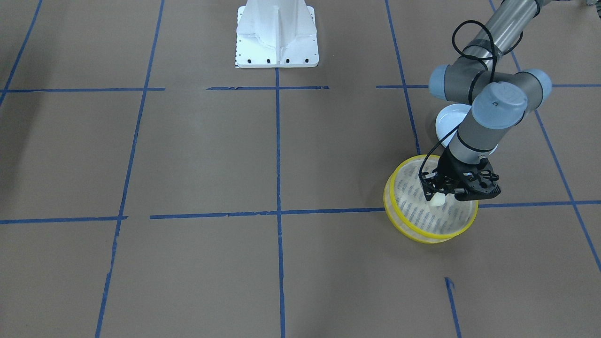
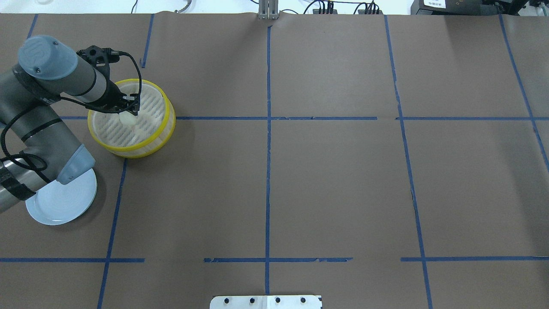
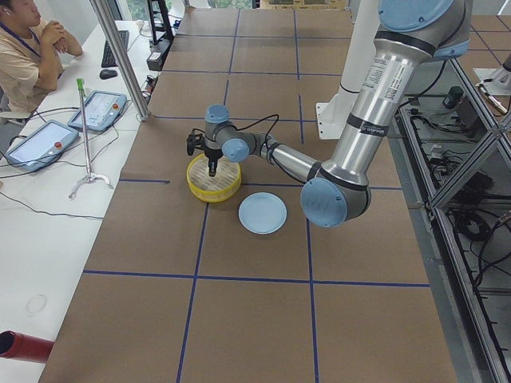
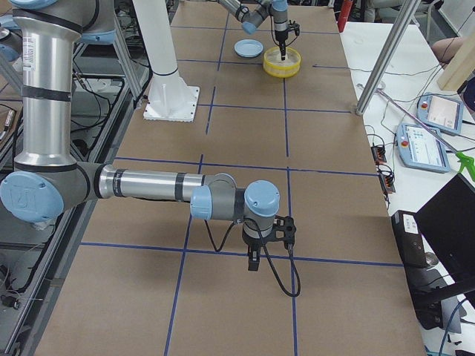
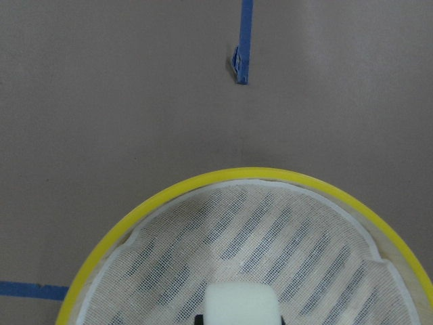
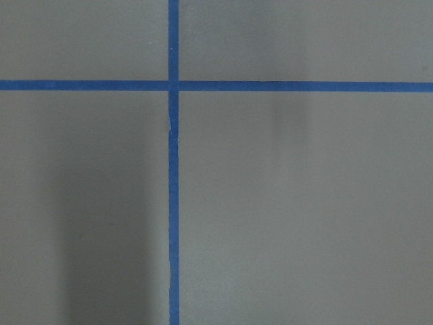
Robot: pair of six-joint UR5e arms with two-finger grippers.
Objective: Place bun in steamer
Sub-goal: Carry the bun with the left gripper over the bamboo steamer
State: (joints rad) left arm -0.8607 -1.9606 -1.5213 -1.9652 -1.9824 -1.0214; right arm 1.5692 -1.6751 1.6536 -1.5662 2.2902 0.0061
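Observation:
The yellow-rimmed steamer (image 1: 432,235) stands on the brown table on my left side; it also shows in the overhead view (image 2: 129,150) and fills the lower half of the left wrist view (image 5: 223,176). My left gripper (image 1: 437,196) points down over the steamer's inside, opening just above the cream-white bun (image 1: 437,200). The bun (image 2: 127,118) lies on the slotted base and shows at the bottom edge of the left wrist view (image 5: 241,305). My right gripper (image 4: 254,261) points down over bare table far from the steamer. It is open.
An empty pale blue plate (image 2: 64,201) lies beside the steamer, partly under my left arm. The white robot base (image 1: 277,37) stands at mid-table. Blue tape lines cross the brown surface. An operator (image 3: 28,48) sits beyond the table's far side.

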